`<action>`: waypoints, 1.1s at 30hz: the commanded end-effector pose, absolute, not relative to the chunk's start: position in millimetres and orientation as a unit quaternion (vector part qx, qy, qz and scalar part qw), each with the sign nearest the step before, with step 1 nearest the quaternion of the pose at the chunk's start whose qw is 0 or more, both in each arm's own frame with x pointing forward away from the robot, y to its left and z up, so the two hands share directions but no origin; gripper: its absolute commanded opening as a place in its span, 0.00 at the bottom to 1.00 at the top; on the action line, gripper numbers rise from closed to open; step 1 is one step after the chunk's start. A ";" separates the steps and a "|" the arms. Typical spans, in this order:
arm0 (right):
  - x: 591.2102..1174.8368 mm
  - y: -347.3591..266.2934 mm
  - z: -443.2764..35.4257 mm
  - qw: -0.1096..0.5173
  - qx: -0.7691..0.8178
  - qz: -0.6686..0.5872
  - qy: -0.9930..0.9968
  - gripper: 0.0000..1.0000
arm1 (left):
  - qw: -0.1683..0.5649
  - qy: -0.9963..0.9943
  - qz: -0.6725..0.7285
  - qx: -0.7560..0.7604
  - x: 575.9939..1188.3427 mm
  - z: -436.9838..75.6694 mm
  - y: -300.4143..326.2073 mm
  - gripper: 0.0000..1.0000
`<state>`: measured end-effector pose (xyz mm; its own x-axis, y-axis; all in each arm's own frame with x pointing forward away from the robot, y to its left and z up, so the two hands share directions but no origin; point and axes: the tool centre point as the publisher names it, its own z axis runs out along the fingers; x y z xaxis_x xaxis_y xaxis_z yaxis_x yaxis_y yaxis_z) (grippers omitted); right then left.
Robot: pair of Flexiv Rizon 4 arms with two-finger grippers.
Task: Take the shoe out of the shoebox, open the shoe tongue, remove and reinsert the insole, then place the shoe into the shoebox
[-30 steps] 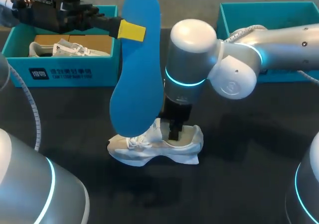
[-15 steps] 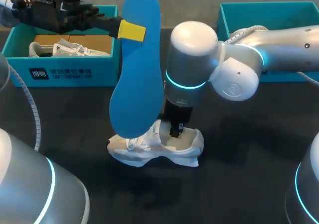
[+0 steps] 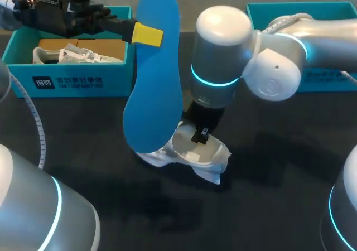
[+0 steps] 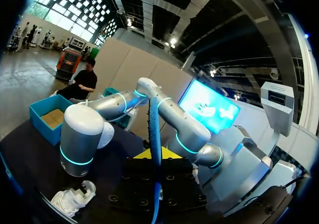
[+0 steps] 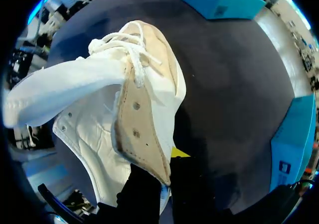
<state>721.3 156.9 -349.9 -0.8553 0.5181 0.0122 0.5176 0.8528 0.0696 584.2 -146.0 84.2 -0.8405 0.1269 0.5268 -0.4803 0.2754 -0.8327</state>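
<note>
The white shoe (image 3: 192,157) sits at the middle of the dark tabletop (image 3: 268,206), nearer than both boxes, tipped so that its opening faces up; its toe end is hidden behind the insole in the head view, and whether its sole lies flat on the tabletop I cannot tell. In the right wrist view the shoe (image 5: 94,114) shows its laces, its white tongue pulled outward and a beige outer eyelet panel with small holes; the right jaws are pinching the shoe's side wall at the opening, one finger inside and one outside, with a yellow fingertip (image 5: 179,152) just showing beside the panel.

The blue insole (image 3: 156,78) stands nearly upright just left of the shoe, its lower end in front of the toe; the left jaws are pressed on its two faces near the upper end, a yellow fingertip (image 3: 148,34) flat against it; in the left wrist view the insole (image 4: 155,134) is seen edge-on between the fingers, with the shoe (image 4: 72,200) low on the tabletop beyond.

The right arm (image 3: 223,56) comes in from the right and points straight down into the shoe; the left arm (image 3: 56,8) comes in from the far left.

The left shoebox (image 3: 67,83), teal, stands far left and holds a second shoe (image 3: 75,54); the right shoebox (image 3: 262,8) stands far right, partly behind the right arm.
</note>
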 end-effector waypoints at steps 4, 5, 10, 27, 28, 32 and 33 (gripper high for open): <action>701.8 141.8 -328.7 0.014 0.364 0.050 0.930 0.00 | 0.258 -0.757 0.589 0.116 584.9 84.3 -146.9 0.00; 699.7 140.8 -326.9 0.016 0.376 0.053 0.925 0.00 | 0.258 -0.757 0.589 0.116 584.9 84.3 -146.9 0.00; 684.4 137.1 -316.6 0.023 0.445 0.064 0.893 0.00 | 0.258 -0.757 0.589 0.116 584.9 84.3 -146.9 0.00; 650.7 150.9 -324.6 0.031 0.603 0.101 0.791 0.00 | 0.258 -0.757 0.589 0.116 584.9 84.3 -146.9 0.00; 651.0 151.4 -327.7 0.029 0.604 0.104 0.789 0.00 | 0.258 -0.757 0.589 0.116 584.9 84.3 -146.9 0.00; 655.0 153.6 -337.4 0.020 0.600 0.115 0.792 0.00 | 0.258 -0.757 0.589 0.116 584.9 84.3 -146.9 0.00; 656.7 154.1 -339.9 0.018 0.599 0.114 0.792 0.00 | 0.258 -0.757 0.589 0.116 584.9 84.3 -146.9 0.00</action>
<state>653.1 155.7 -327.1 -0.2748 0.9579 0.0833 0.9459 0.2538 0.2023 584.2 -146.0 84.1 -0.8404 0.1269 0.5268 -0.4804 0.2754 -0.8327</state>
